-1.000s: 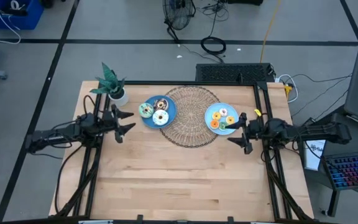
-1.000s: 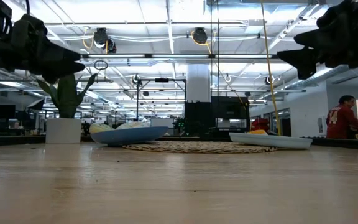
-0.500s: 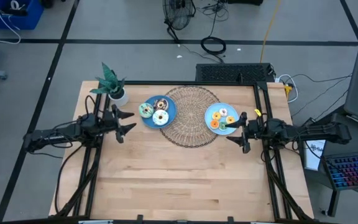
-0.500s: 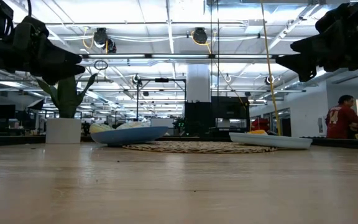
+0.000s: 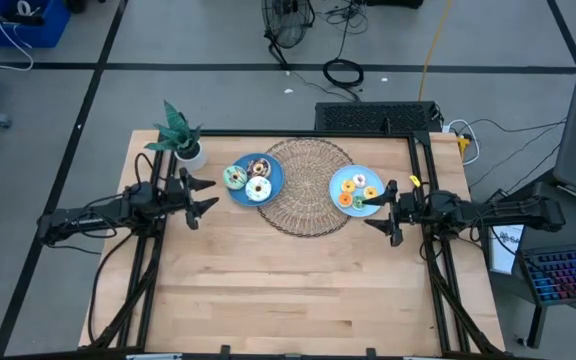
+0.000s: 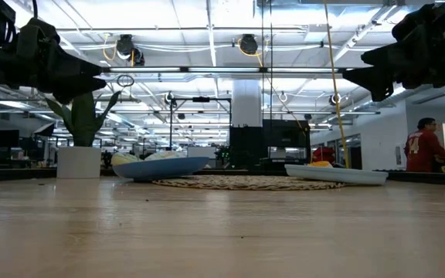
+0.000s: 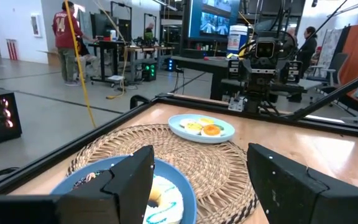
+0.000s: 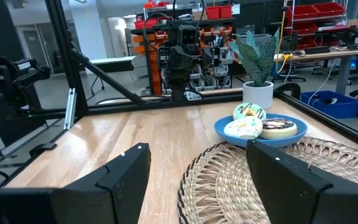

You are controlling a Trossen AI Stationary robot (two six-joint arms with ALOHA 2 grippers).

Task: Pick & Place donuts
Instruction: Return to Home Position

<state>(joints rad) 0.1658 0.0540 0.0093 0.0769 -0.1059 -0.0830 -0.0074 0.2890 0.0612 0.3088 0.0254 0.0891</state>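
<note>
Assessing progress: the placing appeared complete; no donut was seen loose on the table (image 5: 298, 290) or on the bare weave of the wicker mat (image 5: 306, 195).
Large rings: three lay close together on the dark blue plate (image 5: 279, 178), which overlapped the mat's left edge. They were the green-frosted donut (image 5: 234, 177), the chocolate donut (image 5: 260, 166) and the white donut (image 5: 259, 190).
Small rings: these were gathered on the light blue plate (image 5: 335, 180) at the mat's right edge. An orange donut (image 5: 345, 199) and a yellow donut (image 5: 359, 181) could be told apart; the number of the others could not be fixed.
Left arm: the left gripper (image 5: 211, 196) was empty, its fingers spread apart, raised over bare table just beside the dark blue plate and near the potted plant (image 5: 180, 135).
Right arm: the right gripper (image 5: 371, 212) was likewise empty, fingers apart, raised just beside the light blue plate on its outer side.
Outstanding: in my judgement nothing was left to carry; both arms were already drawn back and at rest.
</note>
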